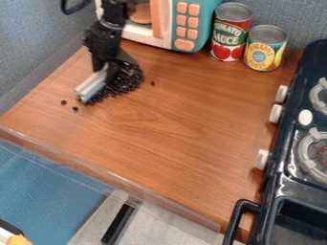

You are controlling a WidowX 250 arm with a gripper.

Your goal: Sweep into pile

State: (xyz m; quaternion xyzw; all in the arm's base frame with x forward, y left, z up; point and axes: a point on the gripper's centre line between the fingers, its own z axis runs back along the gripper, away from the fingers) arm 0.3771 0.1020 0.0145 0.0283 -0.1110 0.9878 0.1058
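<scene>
At the upper left of the counter the black gripper (105, 68) hangs low, shut on a light grey bar (91, 87) that slants down toward the left. A heap of small black pieces (127, 80) lies against the bar's right side and beneath the gripper, which partly covers it. Two loose pieces lie below and left of the bar, one black piece (63, 102) and another black piece (75, 108). A single black piece (152, 83) rests to the right of the heap.
Behind the gripper stands a toy microwave (167, 21), with a tomato can (230, 32) and a pineapple can (264, 48) to its right. A dark toy stove (290, 186) lines the right side. The wooden counter (159, 139) has a clear raised strip (108, 177) along its front edge.
</scene>
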